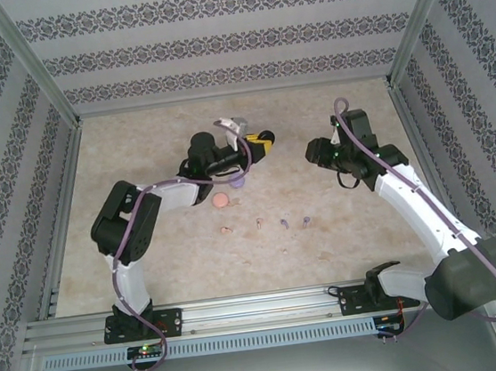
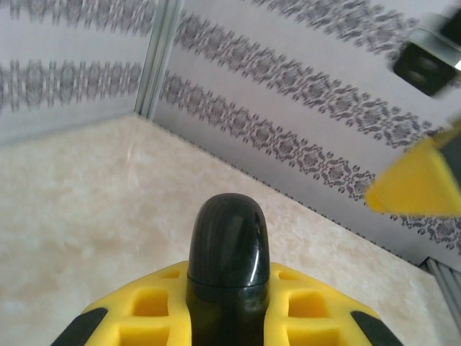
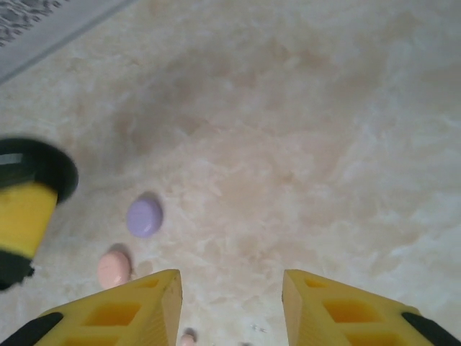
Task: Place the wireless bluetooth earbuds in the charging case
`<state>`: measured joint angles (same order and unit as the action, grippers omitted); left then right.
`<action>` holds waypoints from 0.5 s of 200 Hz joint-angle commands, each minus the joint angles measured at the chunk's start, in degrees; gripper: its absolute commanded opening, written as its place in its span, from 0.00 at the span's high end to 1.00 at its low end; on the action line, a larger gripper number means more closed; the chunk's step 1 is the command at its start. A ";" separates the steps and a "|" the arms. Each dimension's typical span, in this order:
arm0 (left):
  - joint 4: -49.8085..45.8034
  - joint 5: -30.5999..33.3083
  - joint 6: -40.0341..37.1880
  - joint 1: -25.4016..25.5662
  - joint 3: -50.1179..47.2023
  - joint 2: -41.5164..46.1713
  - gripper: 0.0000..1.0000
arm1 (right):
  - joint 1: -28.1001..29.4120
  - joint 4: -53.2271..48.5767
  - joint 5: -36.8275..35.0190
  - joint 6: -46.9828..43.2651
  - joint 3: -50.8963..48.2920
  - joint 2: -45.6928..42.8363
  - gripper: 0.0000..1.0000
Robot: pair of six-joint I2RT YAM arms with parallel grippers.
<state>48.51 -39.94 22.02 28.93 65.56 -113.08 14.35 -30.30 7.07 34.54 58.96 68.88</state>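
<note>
My left gripper (image 1: 259, 138) (image 2: 228, 303) is shut on a glossy black charging case (image 2: 228, 252), held closed above the table's far middle. My right gripper (image 1: 311, 151) (image 3: 230, 295) hovers open just right of it, nothing between its yellow fingers (image 3: 148, 306). A closed purple case (image 1: 238, 185) (image 3: 145, 216) and a closed pink case (image 1: 222, 201) (image 3: 114, 268) lie on the table below the left gripper. Two pale pink earbuds (image 1: 226, 229) (image 1: 260, 223) and two purple earbuds (image 1: 284, 223) (image 1: 306, 224) lie in a row nearer the arms. The black earbuds are hidden.
Patterned walls and metal frame posts (image 1: 39, 79) enclose the beige table (image 1: 362, 244). The left gripper with the black case (image 3: 29, 187) juts into the right wrist view at the left. Bare table lies to the right of the earbud row.
</note>
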 commanded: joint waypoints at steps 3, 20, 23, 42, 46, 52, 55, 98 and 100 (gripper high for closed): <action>-14.36 1.63 14.93 1.77 8.96 -6.73 1.00 | -0.70 4.67 -2.60 3.22 -3.28 -1.89 0.57; -20.61 2.79 20.35 2.89 14.37 -11.47 1.00 | -0.72 4.96 -2.74 3.22 -4.16 -2.00 0.56; -21.41 2.79 20.99 3.09 15.14 -12.41 1.00 | -0.75 4.81 -2.81 3.10 -4.12 -1.93 0.55; -27.41 4.32 24.30 4.23 19.99 -16.77 1.00 | -0.89 4.79 -2.77 2.68 -4.12 -1.43 0.52; -28.07 4.42 24.81 4.44 20.74 -17.74 0.99 | -0.82 4.91 -2.70 2.65 -4.08 -1.39 0.52; -29.16 4.48 25.54 4.71 21.97 -18.97 0.99 | -0.86 5.06 -2.71 2.50 -4.03 -1.23 0.52; -29.73 4.55 26.00 4.81 22.55 -19.52 0.99 | -0.92 5.08 -2.75 2.51 -4.01 -1.19 0.51; -40.30 6.79 27.86 5.79 29.35 -24.07 0.89 | -1.43 5.78 -1.17 1.47 -2.95 -0.26 0.46; -40.57 6.81 27.89 5.79 29.53 -24.22 0.88 | -1.43 5.83 -1.05 1.42 -2.90 -0.24 0.45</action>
<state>16.88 -35.11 46.83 34.22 90.89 -136.29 13.58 -26.09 5.43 36.51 55.29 68.29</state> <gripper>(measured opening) 0.167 0.534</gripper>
